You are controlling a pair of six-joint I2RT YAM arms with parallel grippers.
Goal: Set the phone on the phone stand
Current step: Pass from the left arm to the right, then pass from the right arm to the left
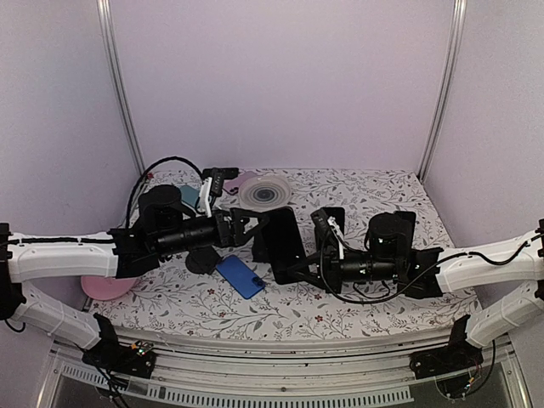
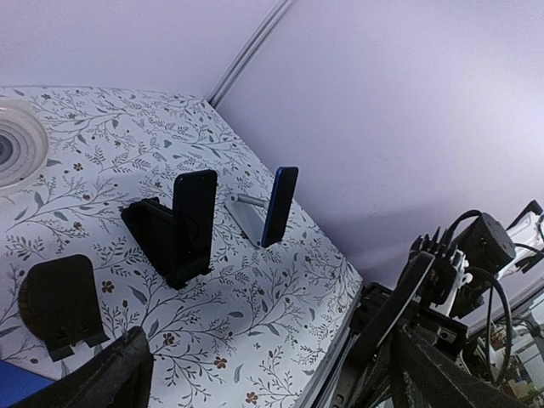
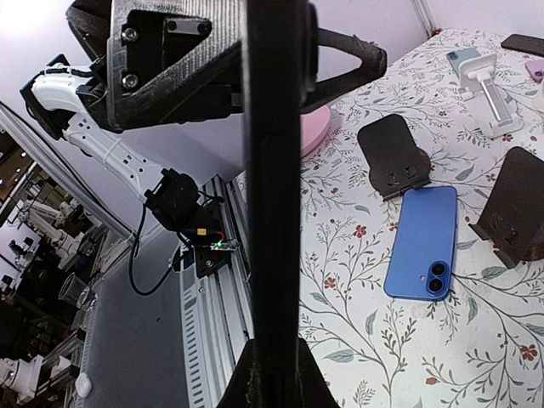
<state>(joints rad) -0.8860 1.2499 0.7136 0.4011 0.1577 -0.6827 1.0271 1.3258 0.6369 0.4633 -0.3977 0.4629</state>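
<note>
A black phone [image 1: 285, 242] stands on edge above the middle of the table. My right gripper [image 1: 302, 270] is shut on its lower end. In the right wrist view the phone [image 3: 272, 195] is a dark vertical bar rising from my right gripper [image 3: 274, 374]. My left gripper [image 1: 257, 226] is open at the phone's upper left, its fingers spread wide on either side. In the left wrist view the phone [image 2: 398, 299] leans close to one finger of the left gripper [image 2: 276, 374]. Empty black phone stands [image 3: 395, 157] [image 3: 518, 208] sit on the floral cloth.
A blue phone [image 3: 422, 242] lies flat between the two empty stands. Another black stand [image 2: 161, 238] holds a dark phone and a white stand [image 2: 242, 217] holds a blue-edged phone. A white round dish [image 1: 265, 191] sits at the back. A pink plate [image 1: 110, 287] is at the left edge.
</note>
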